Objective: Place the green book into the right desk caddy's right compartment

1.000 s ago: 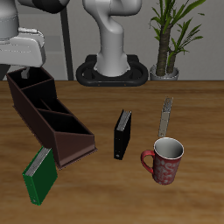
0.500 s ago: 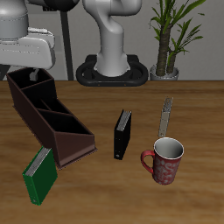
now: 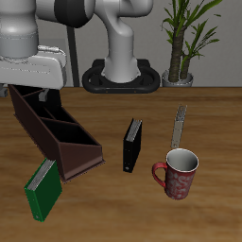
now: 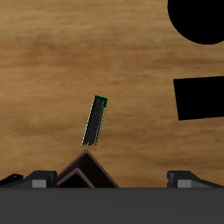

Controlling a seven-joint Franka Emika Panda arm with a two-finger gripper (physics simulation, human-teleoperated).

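The green book (image 3: 43,188) is standing upright on the tabletop (image 3: 104,203), just beside the caddy's (image 3: 52,127) sloped low end and nearer the tabletop's front edge than the caddy. Its pale page edges are showing along one long side. Nothing is touching it.

The caddy is stretching diagonally away from the book toward the back of the tabletop. Its back compartment (image 3: 28,95), the squarish walled section at the far end, is sitting directly under the arm's grey wrist housing, partly covered by it.

The end effector (image 3: 38,85) is hanging above that far end of the caddy, well apart from the book. In the exterior view its fingers are showing below the housing, wide apart, and in the wrist view only dark finger bases (image 4: 188,178) are peeking in, so it is released; it does not appear to be holding anything.

In the wrist view a thin dark, green-edged book is standing on edge on the wood, the green book (image 4: 94,121), with a corner of the caddy beside it.

The black book is standing upright beside the caddy's low end. Farther from the caddy, a red mug (image 3: 177,172) is sitting upright, with a slim grey book standing upright just behind it.
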